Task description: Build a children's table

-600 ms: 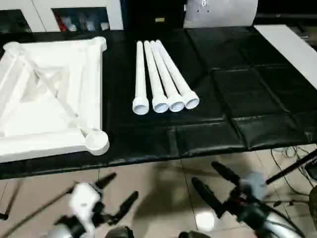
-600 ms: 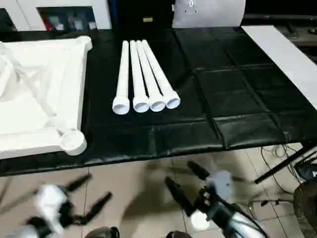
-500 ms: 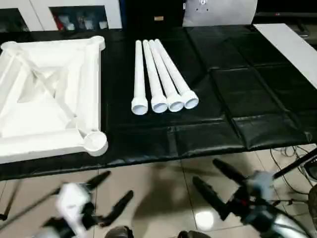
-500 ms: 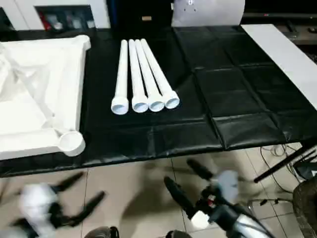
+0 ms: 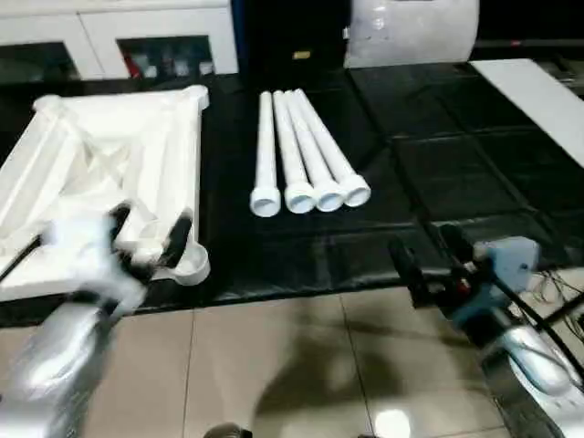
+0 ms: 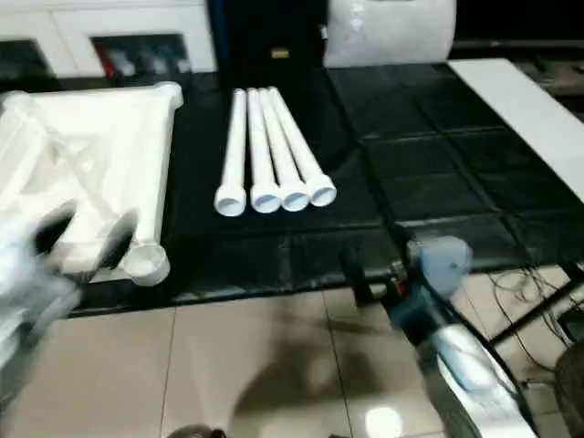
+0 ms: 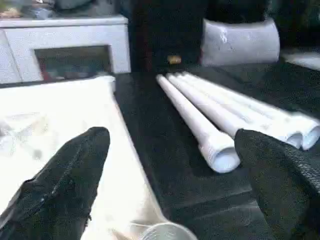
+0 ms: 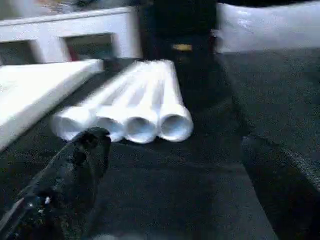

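No readable writing or brand marks anywhere; a small yellow tag (image 5: 302, 56) on the dark cabinet at the back is too blurred to read.

Left gripper (image 5: 149, 235) is spread wide, two black fingers (image 7: 65, 175) well apart, nothing between them. It hovers over the near corner of the table top (image 5: 109, 182), close to the round corner socket (image 5: 192, 266); contact cannot be told because of blur. Right gripper (image 5: 427, 258) is also spread wide and empty, fingers (image 8: 70, 175) apart, at the near edge of the black mat (image 5: 438, 164), pointing toward the legs, not touching them.

The table top lies underside up on the left part of the mat, diagonal ribs showing. Four white legs (image 5: 306, 160) lie side by side, touching each other, just right of the top and apart from it, wide open ends facing the robot. White cabinet (image 5: 137, 36) and a grey rounded object (image 5: 411, 27) stand behind the mat. Tiled floor (image 5: 292, 365) below the near edge.
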Tool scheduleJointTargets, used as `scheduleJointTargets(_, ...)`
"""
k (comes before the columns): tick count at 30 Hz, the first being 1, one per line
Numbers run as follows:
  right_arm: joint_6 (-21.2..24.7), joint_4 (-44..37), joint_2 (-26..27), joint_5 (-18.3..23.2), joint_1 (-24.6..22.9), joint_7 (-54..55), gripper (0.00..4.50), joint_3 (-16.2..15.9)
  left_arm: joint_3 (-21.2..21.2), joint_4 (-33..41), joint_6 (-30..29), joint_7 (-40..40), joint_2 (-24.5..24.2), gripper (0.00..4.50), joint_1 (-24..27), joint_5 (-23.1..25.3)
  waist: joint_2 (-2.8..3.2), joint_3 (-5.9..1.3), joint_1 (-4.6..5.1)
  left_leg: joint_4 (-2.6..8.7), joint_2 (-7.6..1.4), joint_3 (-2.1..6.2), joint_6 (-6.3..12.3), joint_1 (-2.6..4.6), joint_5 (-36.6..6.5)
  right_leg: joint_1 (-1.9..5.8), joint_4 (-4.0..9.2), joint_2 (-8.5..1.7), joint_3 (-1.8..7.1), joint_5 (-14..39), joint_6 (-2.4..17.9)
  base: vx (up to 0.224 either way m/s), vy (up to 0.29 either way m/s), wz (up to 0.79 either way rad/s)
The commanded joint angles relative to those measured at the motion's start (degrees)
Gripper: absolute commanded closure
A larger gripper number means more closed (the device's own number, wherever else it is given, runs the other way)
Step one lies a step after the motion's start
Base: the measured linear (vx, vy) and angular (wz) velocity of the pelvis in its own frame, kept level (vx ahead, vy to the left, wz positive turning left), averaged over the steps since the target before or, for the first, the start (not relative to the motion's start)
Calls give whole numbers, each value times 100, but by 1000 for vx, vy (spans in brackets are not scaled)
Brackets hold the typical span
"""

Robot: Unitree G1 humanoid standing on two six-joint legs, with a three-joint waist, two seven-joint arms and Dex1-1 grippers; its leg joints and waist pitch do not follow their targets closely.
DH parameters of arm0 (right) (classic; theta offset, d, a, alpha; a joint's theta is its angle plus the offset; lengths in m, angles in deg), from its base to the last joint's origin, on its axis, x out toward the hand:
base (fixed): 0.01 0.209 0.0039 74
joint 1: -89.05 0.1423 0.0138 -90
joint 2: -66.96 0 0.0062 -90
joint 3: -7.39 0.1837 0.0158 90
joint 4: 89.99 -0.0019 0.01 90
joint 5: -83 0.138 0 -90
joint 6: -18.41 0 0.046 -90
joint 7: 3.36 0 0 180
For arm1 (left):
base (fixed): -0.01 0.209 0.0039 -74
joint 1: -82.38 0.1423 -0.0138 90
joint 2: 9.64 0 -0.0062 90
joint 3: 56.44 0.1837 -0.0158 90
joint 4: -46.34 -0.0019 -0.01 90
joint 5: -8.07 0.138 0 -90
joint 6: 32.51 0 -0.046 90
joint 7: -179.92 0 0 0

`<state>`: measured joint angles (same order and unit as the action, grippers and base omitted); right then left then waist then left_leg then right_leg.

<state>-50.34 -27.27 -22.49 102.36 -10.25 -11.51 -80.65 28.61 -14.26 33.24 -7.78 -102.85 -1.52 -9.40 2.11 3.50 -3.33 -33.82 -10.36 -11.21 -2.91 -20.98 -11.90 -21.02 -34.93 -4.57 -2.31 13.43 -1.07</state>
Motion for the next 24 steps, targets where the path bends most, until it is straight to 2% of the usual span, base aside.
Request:
scheduleJointTargets(1, -98, 217, 14, -378, 147, 29, 0, -153, 312, -59, -211, 61, 63, 2, -145, 206, -71, -236, -143, 464, -46, 348, 576, -410, -829, 468, 494, -579, 53, 859, 578, -43, 16, 21)
scheduleJointTargets(2, -80, 199, 31, -449, 145, 55, 0, -212, 316, -5, -302, 77, 82, 2, -179, 109, -57, -311, -96, 200, 58, 421, 1195, -460, -508, 517, 663, -937, 64, 1074, 387, -43, 16, 21)
scheduleJointTargets(3, -68, 184, 97, -584, 112, 144, 0, -312, 355, 50, -403, 67, 71, 2, -223, 34, -10, -347, -131, -238, -2, 592, 1579, -508, -131, 532, 819, -1466, 204, 1123, 628, -44, 50, 55)
scheduleJointTargets(4, -82, 191, 116, -688, 97, 207, 0, -350, 381, 51, -420, 45, 56, 2, -230, 21, 48, -333, -158, -401, -91, 728, 1633, -608, 100, 584, 867, -1650, 181, 1091, 881, -25, 97, 53)
scheduleJointTargets(5, -107, 205, 136, -826, 79, 290, 0, -398, 418, 48, -435, 15, 36, 2, -237, 6, 39, -292, -126, -450, -88, 783, 1708, -703, 161, 623, 884, -1682, 141, 1090, 945, -25, 97, 53)
scheduleJointTargets(6, -78, 205, 216, -813, 40, 344, 0, -474, 446, -2, -444, 21, 3, 2, -231, 97, 152, -240, -156, -569, -135, 874, 1653, -692, 93, 668, 991, -1843, 97, 1321, 1016, 1, 149, 52)
scheduleJointTargets(7, -66, 193, 277, -878, 13, 423, 0, -594, 455, -64, -440, 30, -34, 2, -219, 199, 260, -220, -154, -283, -184, 993, 1558, -531, -46, 751, 936, -1509, -185, 1700, 1096, 20, 201, 55)
scheduleJointTargets(8, -70, 206, 311, -884, 4, 463, 0, -675, 481, -111, -491, 85, -9, 2, -229, 287, 332, -161, -72, 67, -8, 988, 1719, -402, -112, 708, 691, -878, -510, 1891, 1047, 20, 201, 55)
scheduleJointTargets(9, -62, 184, 345, -926, 9, 516, 0, -772, 398, -116, -536, 162, 68, 2, -224, 255, 454, -284, 199, 409, 240, 1327, 2426, 306, 11, 143, -405, 409, -757, 1778, 763, 42, 230, 61)
scheduleJointTargets(10, -104, 246, 396, -959, 44, 446, 0, -839, 324, -115, -586, 328, 257, 2, -223, 287, 370, -335, 75, 315, 46, 1605, 2387, 322, 724, -149, -868, 411, -417, 1423, 356, 10, 201, 70)
scheduleJointTargets(11, -121, 288, 408, -934, 59, 386, 0, -848, 321, -120, -586, 402, 321, 2, -219, 324, 518, -294, -91, 459, 87, 1617, 1480, 26, 1521, -115, -1035, 443, -333, 1075, 141, 10, 201, 70)
scheduleJointTargets(12, -51, 478, 434, -969, 110, 331, 0, -862, 452, -124, -533, 550, 343, 2, -145, 580, 370, -296, -102, 536, 102, 1636, 855, -5, 1461, -97, -984, 456, -278, 960, 78, -34, 160, 68)
scheduleJointTargets(13, -4, 555, 447, -995, 142, 327, 0, -879, 510, -129, -503, 582, 316, 2, -111, 682, 365, -293, -128, 697, 187, 1660, 150, -63, 1060, -6, -971, 491, -258, 855, 66, -52, 125, 56)
scheduleJointTargets(14, 31, 550, 483, -946, 182, 264, 0, -896, 575, -108, -419, 552, 270, 2, -42, 741, 219, -349, -102, 861, 382, 1885, -863, 33, 34, 16, -695, 436, -103, 560, 229, -52, 125, 56)
scheduleJointTargets(15, 28, 489, 541, -878, 195, 274, 0, -841, 613, -99, -286, 514, 241, 2, -5, 783, -170, -313, -141, 709, 633, 1616, -1562, -64, -2036, -40, -79, -269, 323, 308, 1045, -56, 61, 68)
scheduleJointTargets(16, 28, 477, 569, -860, 202, 304, 0, -804, 640, -102, -207, 501, 217, 2, 5, 832, -179, -201, -194, -342, 684, 1454, -1318, -69, -2173, -202, 538, -1266, 672, 417, 1559, -71, 47, 82)
scheduleJointTargets(17, 41, 468, 572, -875, 167, 367, 0, -757, 627, -73, -262, 530, 235, 2, 28, 818, -163, -257, -86, -1110, 545, 1312, -811, -110, -1731, 16, 791, -1749, 725, 101, 1870, -71, 47, 82)
scheduleJointTargets(18, 41, 468, 572, -875, 167, 367, 0, -757, 627, -73, -262, 530, 235, 2, 28, 818, -108, -73, -170, -1062, 436, 1303, -572, -279, -893, 287, 613, -1118, 675, 488, 1766, -27, 80, 35)
scheduleJointTargets(19, 51, 461, 571, -888, 140, 412, 0, -727, 613, -51, -314, 553, 253, 2, 45, 801, -52, -47, -259, -934, 310, 1353, -526, -325, -730, 407, 525, -927, 583, 497, 1754, -72, 115, 5)
scheduleJointTargets(20, 91, 477, 565, -959, 118, 511, 0, -717, 580, -21, -367, 533, 300, 2, 40, 747, 81, -116, -273, -750, 7, 1429, -588, 134, -966, 233, 485, -492, 294, 1391, 1510, -72, 115, 5)
scheduleJointTargets(21, 123, 504, 604, -932, 82, 572, 0, -644, 593, 25, -436, 459, 361, 2, 24, 694, 385, -82, -101, 605, -575, 1800, -1210, -37, -4133, 111, -717, 45, 33, 564, 523, -179, 173, 18)
scheduleJointTargets(22, 137, 528, 604, -966, 90, 609, 0, -617, 616, 14, -453, 429, 377, 2, 0, 697, 305, -129, -107, 671, -379, 1695, -1200, -73, -4639, 120, -726, 156, -88, 345, 257, -124, 177, 21)
scheduleJointTargets(23, 116, 560, 608, -984, 97, 628, 0, -583, 631, -9, -471, 408, 418, 2, -16, 675, 376, -96, -193, 807, -209, 1594, -1231, -110, -5069, 91, -808, 182, -125, 294, 209, -124, 177, 21)
scheduleJointTargets(24, 69, 589, 573, -1057, 97, 577, 0, -582, 713, -68, -413, 397, 447, 2, 7, 719, 324, -136, -153, 797, -28, 1461, -1117, -119, -5194, 131, -689, 41, -113, 287, 311, -78, 114, 16)
